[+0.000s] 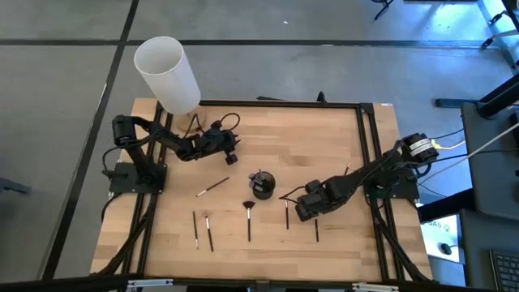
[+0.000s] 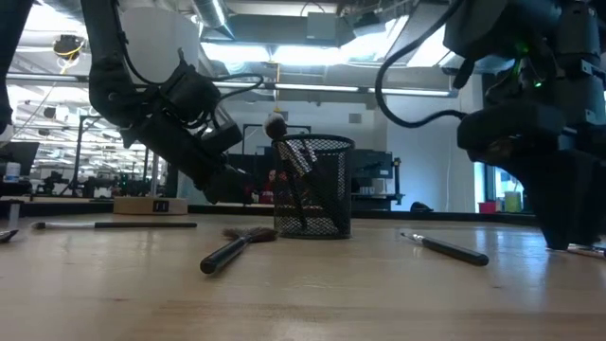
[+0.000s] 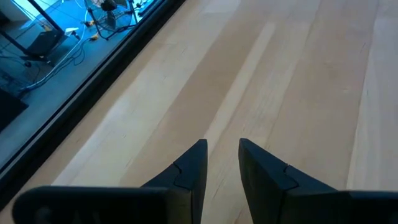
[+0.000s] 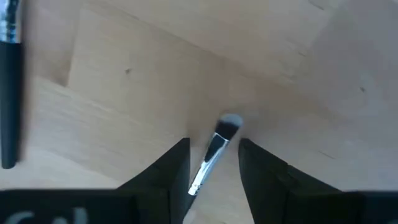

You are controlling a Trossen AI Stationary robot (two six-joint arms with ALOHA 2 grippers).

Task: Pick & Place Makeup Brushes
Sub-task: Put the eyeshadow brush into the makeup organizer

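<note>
Several makeup brushes lie flat on the wooden table: a pale one [image 1: 212, 187], two thin ones [image 1: 195, 229] [image 1: 208, 233], a fan brush [image 1: 248, 217] and a dark one [image 1: 287, 214]. Others stand in the black mesh cup [image 1: 261, 185] [image 2: 313, 186]. My right gripper [image 1: 302, 211] [image 4: 213, 163] is low over the table, open. Its fingers stand on either side of a brush [image 4: 219, 139] with a silver ferrule and a dark, white-tipped tuft, without touching it. My left gripper [image 1: 231, 151] [image 3: 222, 158] hovers over bare wood near the far left, open by a narrow gap and holding nothing.
A tall white cylinder [image 1: 168, 73] stands at the table's far left corner. A black frame rail [image 1: 369, 146] borders the table. Another dark brush handle [image 4: 10, 93] lies close beside my right gripper. A small tan block [image 2: 150, 205] sits far back in the low view.
</note>
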